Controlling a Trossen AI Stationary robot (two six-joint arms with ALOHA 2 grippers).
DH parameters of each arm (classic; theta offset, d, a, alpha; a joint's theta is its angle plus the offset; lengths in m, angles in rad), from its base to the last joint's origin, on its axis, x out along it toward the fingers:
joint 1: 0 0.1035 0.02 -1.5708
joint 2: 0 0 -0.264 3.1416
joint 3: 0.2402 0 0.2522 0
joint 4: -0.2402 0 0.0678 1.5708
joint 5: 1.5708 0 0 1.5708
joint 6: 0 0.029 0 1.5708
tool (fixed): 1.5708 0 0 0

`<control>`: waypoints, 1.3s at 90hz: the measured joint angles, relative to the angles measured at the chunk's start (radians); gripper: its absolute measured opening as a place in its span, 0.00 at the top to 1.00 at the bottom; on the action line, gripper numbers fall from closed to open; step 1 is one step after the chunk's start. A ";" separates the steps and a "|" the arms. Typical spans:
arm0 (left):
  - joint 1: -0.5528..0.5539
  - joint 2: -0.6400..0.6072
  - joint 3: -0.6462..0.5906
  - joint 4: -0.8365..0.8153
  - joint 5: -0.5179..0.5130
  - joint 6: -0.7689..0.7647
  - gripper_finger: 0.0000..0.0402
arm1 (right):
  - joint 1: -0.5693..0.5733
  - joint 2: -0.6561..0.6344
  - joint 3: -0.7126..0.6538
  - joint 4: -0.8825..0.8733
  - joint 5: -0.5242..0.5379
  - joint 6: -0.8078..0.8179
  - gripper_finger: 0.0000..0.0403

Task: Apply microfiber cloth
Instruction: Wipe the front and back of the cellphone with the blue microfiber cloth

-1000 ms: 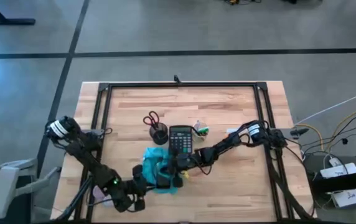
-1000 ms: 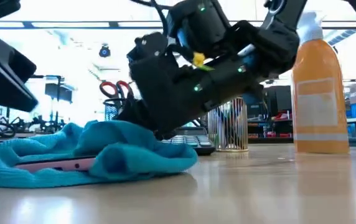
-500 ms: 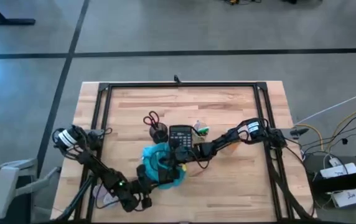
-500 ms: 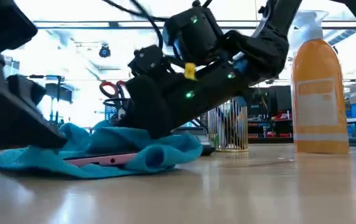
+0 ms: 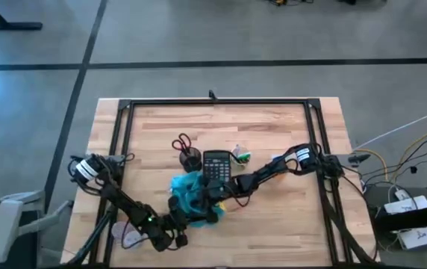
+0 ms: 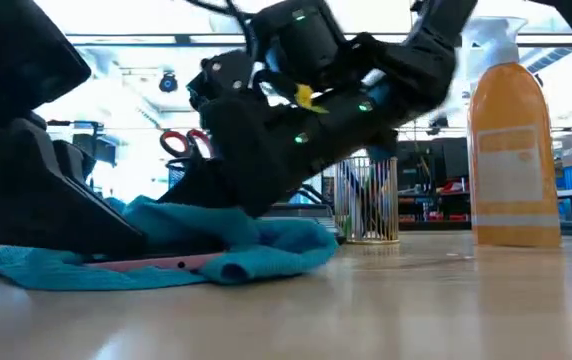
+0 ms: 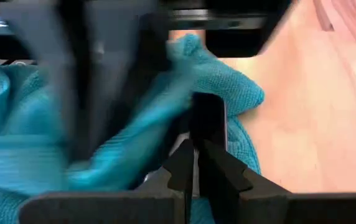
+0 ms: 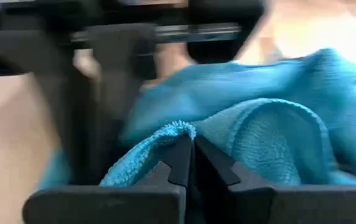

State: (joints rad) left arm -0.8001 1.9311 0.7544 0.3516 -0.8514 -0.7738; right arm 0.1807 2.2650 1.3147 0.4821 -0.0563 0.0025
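Right now both grippers are down on the microfiber cloth [image 5: 190,196], near the front-middle of the table [image 5: 273,119]. Cloth is bunched, turquoise, lying just in front of the black calculator [image 5: 216,166] and touching its near edge as far as I can tell from above.

Left gripper [image 5: 179,221] comes in from the front-left, arm stretched low across the table, tip at the cloth's front edge. Its wrist view shows the two fingers [image 7: 184,168] pressed together with no gap, cloth [image 7: 103,137] right behind them. Whether any fabric is pinched between them, can't tell.

Right gripper [image 5: 207,196] reaches in from the right, arm angled down over the calculator's front edge. Its fingers [image 8: 181,162] also sit tip to tip, with a fold of cloth [image 8: 252,130] right at the tips. Looks like it may be nipping the hem, but I can't confirm.

Low view: cloth [image 6: 166,245] lies flat on the tabletop with a thin pink object [image 6: 156,263] poking out under its front fold. Dark arm bodies lean over it from both sides.

Other stuff: orange spray bottle [image 6: 509,150] standing upright to the right, well apart from the cloth. Mesh cup [image 5: 190,159] with red-handled scissors [image 5: 181,141] beside the calculator's left.
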 joint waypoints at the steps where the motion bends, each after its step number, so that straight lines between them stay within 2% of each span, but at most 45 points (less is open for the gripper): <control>1: 0.000 0.000 0.000 0.000 0.000 -0.001 0.95 | -0.003 0.000 0.003 -0.006 0.001 -0.002 1.00; 13: 0.000 -0.008 0.000 -0.007 0.009 -0.003 0.95 | -0.032 0.000 0.013 -0.045 0.046 -0.026 1.00; 28: -0.002 -0.011 0.000 -0.011 0.032 -0.004 0.95 | -0.056 -0.006 0.008 -0.084 0.227 -0.022 1.00; 34: -0.003 -0.011 -0.001 -0.012 0.036 -0.015 0.95 | -0.056 -0.007 0.007 -0.088 0.242 -0.028 1.00; 44: -0.009 -0.012 -0.002 -0.017 0.048 -0.039 0.95 | -0.034 -0.017 0.000 -0.115 0.268 -0.028 1.00; 56: -0.020 -0.022 -0.002 -0.034 0.095 -0.048 0.95 | 0.014 -0.037 -0.020 -0.176 0.384 -0.023 1.00; 62: -0.023 -0.040 -0.001 -0.084 0.113 -0.041 0.95 | 0.038 -0.040 -0.029 -0.180 0.408 -0.011 1.00; 77: -0.025 -0.089 -0.004 -0.231 0.150 -0.073 0.95 | 0.122 -0.042 -0.032 -0.179 0.411 0.030 1.00; 90: -0.021 -0.104 -0.019 -0.249 0.157 -0.080 0.95 | 0.172 -0.042 -0.034 -0.150 0.406 0.051 1.00; 106: -0.019 -0.111 -0.052 -0.238 0.157 -0.112 0.95 | 0.212 -0.052 -0.034 -0.149 0.209 0.145 1.00; 117: -0.019 -0.112 -0.060 -0.238 0.157 -0.126 0.95 | 0.234 -0.088 -0.037 -0.230 0.185 0.162 1.00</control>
State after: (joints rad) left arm -0.8192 1.8194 0.6941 0.1135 -0.6941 -0.9001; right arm 0.4144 2.1766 1.2778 0.2518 0.1291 0.1642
